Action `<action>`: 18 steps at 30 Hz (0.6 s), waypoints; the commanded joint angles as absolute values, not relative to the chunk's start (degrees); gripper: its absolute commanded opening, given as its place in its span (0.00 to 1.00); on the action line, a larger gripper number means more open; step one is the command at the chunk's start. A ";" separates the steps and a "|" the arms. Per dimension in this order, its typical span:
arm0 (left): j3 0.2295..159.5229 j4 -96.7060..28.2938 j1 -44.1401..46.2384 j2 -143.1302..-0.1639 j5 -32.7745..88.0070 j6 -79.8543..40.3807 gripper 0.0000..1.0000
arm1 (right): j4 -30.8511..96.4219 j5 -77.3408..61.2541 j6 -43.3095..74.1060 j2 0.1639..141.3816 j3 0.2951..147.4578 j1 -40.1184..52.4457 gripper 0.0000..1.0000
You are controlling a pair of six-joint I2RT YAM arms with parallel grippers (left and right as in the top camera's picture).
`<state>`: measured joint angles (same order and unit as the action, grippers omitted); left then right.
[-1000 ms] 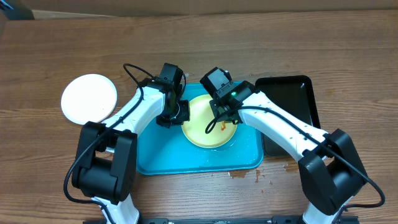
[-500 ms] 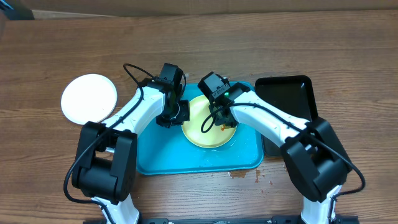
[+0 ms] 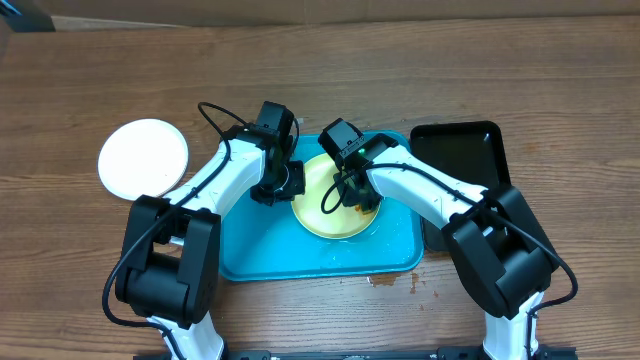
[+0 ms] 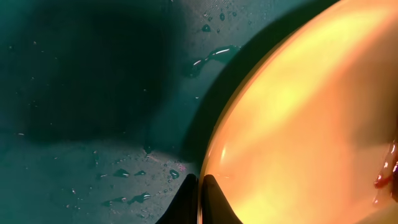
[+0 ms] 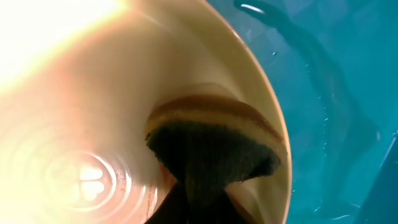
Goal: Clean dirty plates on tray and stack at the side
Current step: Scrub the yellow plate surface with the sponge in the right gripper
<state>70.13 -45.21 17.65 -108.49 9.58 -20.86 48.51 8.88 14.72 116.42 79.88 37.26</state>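
A pale yellow-green plate [image 3: 325,205] lies on the turquoise tray [image 3: 250,250], with an orange-brown smear near its right side [image 4: 384,174]. My left gripper [image 3: 283,190] is shut on the plate's left rim [image 4: 200,186]. My right gripper [image 3: 352,192] is shut on a sponge [image 5: 211,146] with a dark scouring face and a yellow back. The sponge presses on the plate's inner surface [image 5: 74,93] near the rim. A white plate [image 3: 143,158] lies on the table left of the tray. A third plate is not in view.
A black tray [image 3: 470,150] stands to the right of the turquoise tray. Water drops [image 4: 134,173] lie on the turquoise tray floor. Small brown spills [image 3: 395,281] mark the wooden table [image 3: 560,110] by the tray's front right corner.
My right gripper with the sponge has moved down onto the plate. The left arm and the plate have stayed put.
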 commanded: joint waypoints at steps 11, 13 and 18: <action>69.95 -45.12 18.15 -108.73 9.52 -20.82 0.04 | 49.82 -4.21 14.63 117.99 80.49 33.39 0.04; 69.95 -45.12 18.15 -108.73 9.50 -20.82 0.04 | 49.80 -4.67 14.66 117.99 80.49 33.34 0.04; 69.95 -45.12 18.15 -108.73 9.50 -20.82 0.04 | 49.82 -4.84 14.66 117.99 80.49 33.34 0.04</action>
<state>70.13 -45.21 17.65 -108.49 9.56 -20.86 49.25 -1.72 14.72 116.42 80.31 33.01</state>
